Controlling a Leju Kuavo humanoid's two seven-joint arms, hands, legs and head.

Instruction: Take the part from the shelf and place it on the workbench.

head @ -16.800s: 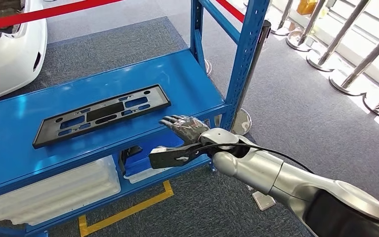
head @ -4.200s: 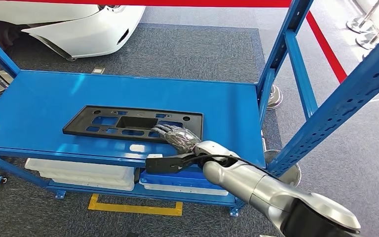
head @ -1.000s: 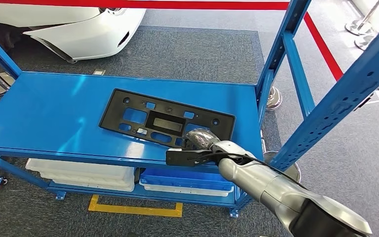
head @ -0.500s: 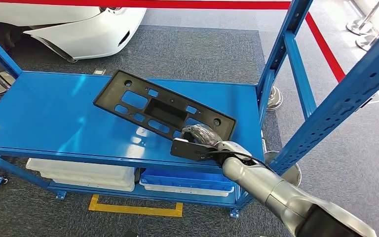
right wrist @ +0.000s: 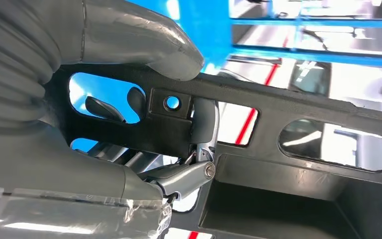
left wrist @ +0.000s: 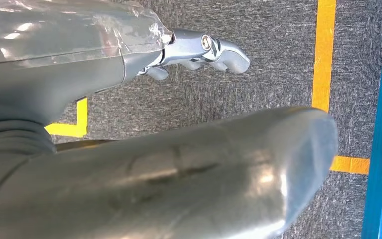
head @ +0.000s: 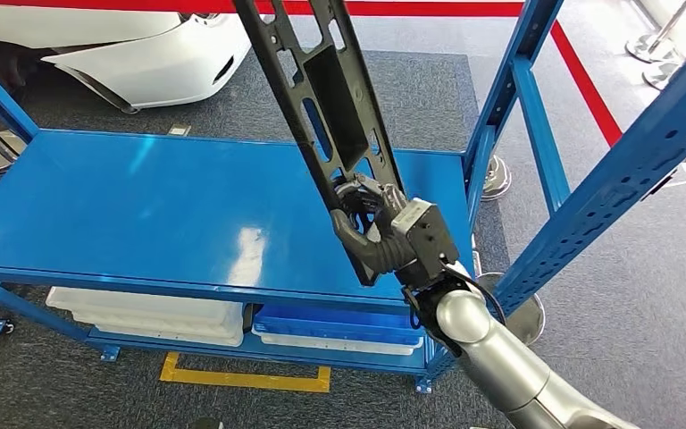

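Note:
The part is a long black plastic frame (head: pixel 317 98) with several cut-outs. It stands nearly upright above the blue shelf (head: pixel 143 214), its upper end leaving the picture at the top. My right hand (head: pixel 377 225) grips its lower end, thumb on one face and fingers through a cut-out. Up close the same black frame (right wrist: pixel 288 149) runs across the right wrist view with my right hand (right wrist: pixel 124 124) clamped round its edge. My left hand (left wrist: pixel 194 50) hangs over grey carpet, fingers curled in with nothing in them.
Blue uprights (head: pixel 514 98) of the rack stand at the shelf's right end, close to the raised part. White and blue trays (head: pixel 188 317) lie on the lower level. A white car body (head: pixel 143 45) and a red barrier (head: pixel 589 80) lie behind. Yellow floor tape (left wrist: pixel 326 50) runs beside the rack.
My right hand took hold of the frame's near end and swung it up from lying flat on the shelf to standing nearly upright; the hand has turned and risen a little.

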